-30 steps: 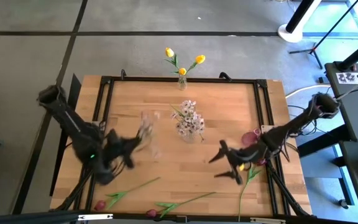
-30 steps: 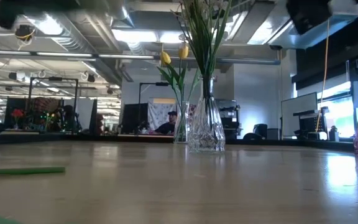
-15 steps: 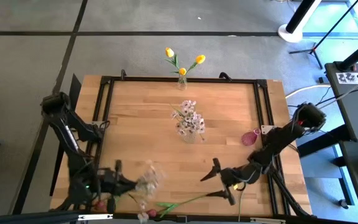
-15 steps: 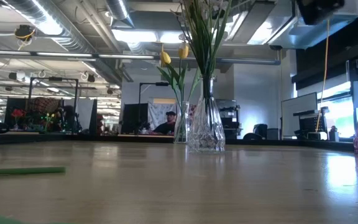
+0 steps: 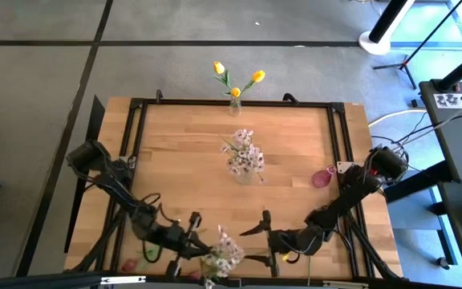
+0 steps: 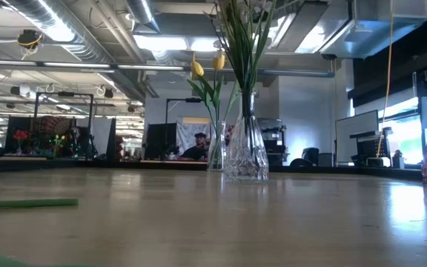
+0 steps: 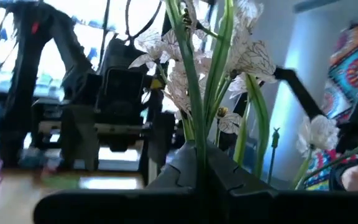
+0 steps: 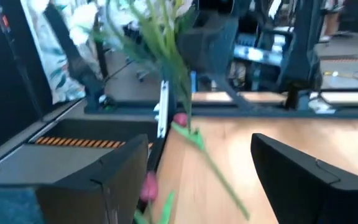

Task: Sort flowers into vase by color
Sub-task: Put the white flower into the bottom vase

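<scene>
While clamped tight on the green stems of a spray of white-pink blossoms, left gripper high over the near edge of the wooden table, fingers pressed together around the stems in the left wrist view, blossoms standing up past the fingertips. Left arm stretched from its base at the table's left side, bent down and forward toward the near middle.

Facing it from just beside, right gripper spread wide with nothing between the fingers, near the spray but apart from it as far as can be judged from above. Right arm held high from its base at the table's right side, reaching along the near edge toward the left one.

On the table: clear vase with white-pink blossoms at the middle, small vase with yellow tulips at the far edge, pink vase at the right. Dark red-pink tulips lying loose at the near left edge, partly hidden by the arm; probably another stem under the right gripper.
</scene>
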Available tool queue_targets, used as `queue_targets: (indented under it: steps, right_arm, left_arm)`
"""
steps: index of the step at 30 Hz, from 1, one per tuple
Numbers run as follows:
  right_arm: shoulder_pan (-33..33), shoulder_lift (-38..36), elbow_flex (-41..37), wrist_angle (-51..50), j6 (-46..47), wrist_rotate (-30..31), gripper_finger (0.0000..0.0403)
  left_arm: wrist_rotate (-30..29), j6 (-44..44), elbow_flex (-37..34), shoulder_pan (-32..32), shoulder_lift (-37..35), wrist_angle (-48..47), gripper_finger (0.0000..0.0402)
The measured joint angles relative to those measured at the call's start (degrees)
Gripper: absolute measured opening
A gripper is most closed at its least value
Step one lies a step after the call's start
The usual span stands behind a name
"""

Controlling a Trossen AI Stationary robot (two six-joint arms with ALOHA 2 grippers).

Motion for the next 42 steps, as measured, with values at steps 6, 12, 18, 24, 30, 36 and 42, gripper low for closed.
queue_targets:
  steps: [6, 12, 18, 24, 30, 36, 42]
  right_arm:
    - [-2.02, 0.0, 4.97, 0.01, -2.98, -2.48, 0.0285]
    - [-3.86, 1.14, 7.17, -0.69, -4.52, -5.57, 0.0285]
    - [-5.45, 1.31, 7.19, 0.78, -5.79, -7.3, 0.0284]
    - [-7.43, 1.33, 7.23, 4.51, -7.47, -9.57, 0.0248]
    - [-8.9, 1.33, 7.22, 7.13, -10.12, -10.49, 0.0169]
    - [-10.76, 1.31, 7.21, 6.76, -10.14, -9.5, 0.0076]
    - [-11.31, -1.44, 7.21, 2.66, -10.37, -8.51, 0.0018]
  left_arm:
    - [8.74, 5.72, 3.52, 5.47, 3.31, 4.88, 0.0]
    - [11.89, 9.37, 6.6, 9.07, 3.78, 5.01, 0.0]
    - [11.23, 11.65, 8.46, 10.14, 3.78, 4.99, 0.0]
    - [10.1, 14.18, 10.24, 12.0, 3.74, 5.76, 0.0]
    - [10.27, 14.25, 10.47, 13.78, 3.71, 7.17, 0.0]
    - [7.67, 13.93, 10.44, 14.31, 3.18, 7.1, 0.0027]
    - [-0.91, 13.03, 10.44, 11.19, -4.81, -9.86, 0.0099]
